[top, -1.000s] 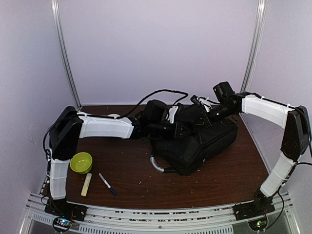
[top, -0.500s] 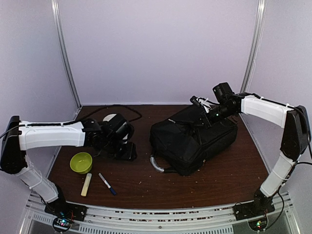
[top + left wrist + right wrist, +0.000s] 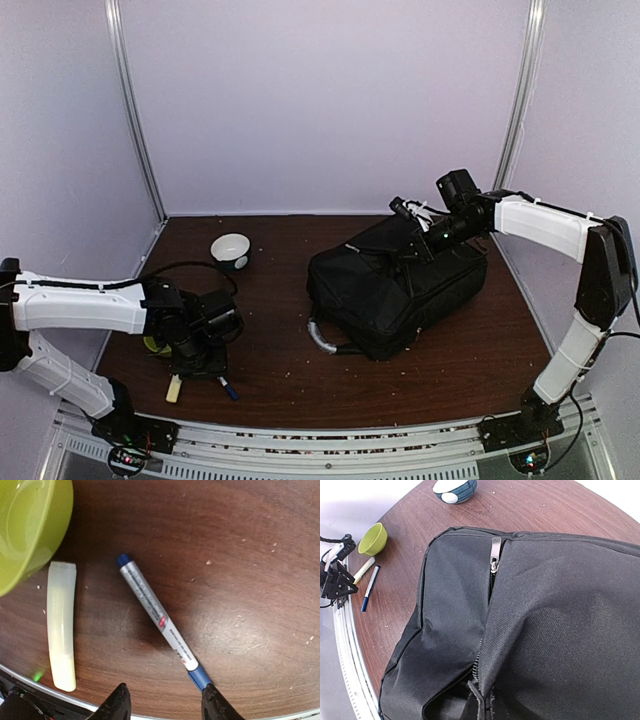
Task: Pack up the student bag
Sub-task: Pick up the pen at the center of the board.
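Left hand (image 3: 166, 706) over pen (image 3: 160, 620), student bag (image 3: 400, 285) rightward

Both arms look alike: smooth white shells over the long links, matte black housings at every joint. The left arm (image 3: 85, 298) has a thin black cable (image 3: 190, 266) looping off its wrist. The right arm (image 3: 545, 225) carries a boxy black camera (image 3: 458, 186) near its wrist. Each black base (image 3: 130, 442) shows tiny coloured lights. The left gripper (image 3: 166, 702) has blunt, glossy black jaws.
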{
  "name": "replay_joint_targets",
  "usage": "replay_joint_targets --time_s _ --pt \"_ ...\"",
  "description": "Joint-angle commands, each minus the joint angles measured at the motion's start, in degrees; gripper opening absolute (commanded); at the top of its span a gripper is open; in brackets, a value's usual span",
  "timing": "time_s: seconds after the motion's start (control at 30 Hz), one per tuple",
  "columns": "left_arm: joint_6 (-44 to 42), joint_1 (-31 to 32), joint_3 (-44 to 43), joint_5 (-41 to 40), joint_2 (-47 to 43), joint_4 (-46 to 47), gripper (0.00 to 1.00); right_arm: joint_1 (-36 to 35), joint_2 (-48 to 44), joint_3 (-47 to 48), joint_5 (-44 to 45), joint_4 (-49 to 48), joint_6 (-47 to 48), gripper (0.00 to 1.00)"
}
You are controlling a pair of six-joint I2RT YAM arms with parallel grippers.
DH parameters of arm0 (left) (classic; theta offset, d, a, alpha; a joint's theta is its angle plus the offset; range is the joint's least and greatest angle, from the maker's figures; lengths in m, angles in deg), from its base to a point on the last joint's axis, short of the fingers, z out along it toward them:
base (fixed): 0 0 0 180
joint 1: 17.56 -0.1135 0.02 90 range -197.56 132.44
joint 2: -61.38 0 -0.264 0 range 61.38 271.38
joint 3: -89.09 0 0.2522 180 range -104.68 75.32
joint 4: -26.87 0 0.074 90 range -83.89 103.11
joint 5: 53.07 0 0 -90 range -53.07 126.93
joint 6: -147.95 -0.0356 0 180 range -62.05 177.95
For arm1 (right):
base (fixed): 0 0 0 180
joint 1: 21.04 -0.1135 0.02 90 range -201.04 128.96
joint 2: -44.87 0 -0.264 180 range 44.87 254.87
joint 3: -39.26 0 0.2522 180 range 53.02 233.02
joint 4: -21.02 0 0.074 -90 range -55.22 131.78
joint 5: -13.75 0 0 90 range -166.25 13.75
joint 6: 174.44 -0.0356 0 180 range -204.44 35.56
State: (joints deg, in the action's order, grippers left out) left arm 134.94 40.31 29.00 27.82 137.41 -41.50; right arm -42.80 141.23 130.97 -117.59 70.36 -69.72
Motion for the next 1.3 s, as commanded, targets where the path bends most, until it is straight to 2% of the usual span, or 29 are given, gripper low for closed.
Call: replay_joint_targets --time_s 0.0,0.17,0.37,0.53,0.83,1.0,1.27 --pt "3.21 -1.35 0.39 2.41 2.04 3.08 0.51 -0.17 -0.99 0.27 -4.42 -2.35 0.84 0.00" --pt "3.85 -3.10 -1.17 3.63 5.69 4.31 0.50 -0.21 -1.25 0.10 -4.57 -2.16 0.86 0.00" --pt "5.95 -4.62 2.63 6.55 6.80 11.54 0.47 -0.21 -1.44 -0.08 -4.53 -2.17 0.86 0.00" --pt "5.17 -6.53 3.61 7.18 8.12 13.11 0.43 -0.21 -1.34 -0.26 -4.72 -2.21 0.66 0.00" --pt "3.32 -8.41 3.50 9.06 11.57 14.75 0.24 -0.20 -1.27 -0.34 -4.77 -2.10 0.69 0.00" --pt "-3.06 -8.55 -0.45 10.33 15.32 15.50 0.00 -0.13 -1.74 -0.43 -4.97 -2.28 0.41 0.00" --pt "-12.50 -7.29 -9.87 8.36 13.17 13.80 0.00 0.14 -2.30 -0.69 -5.10 -2.26 0.22 0.00"
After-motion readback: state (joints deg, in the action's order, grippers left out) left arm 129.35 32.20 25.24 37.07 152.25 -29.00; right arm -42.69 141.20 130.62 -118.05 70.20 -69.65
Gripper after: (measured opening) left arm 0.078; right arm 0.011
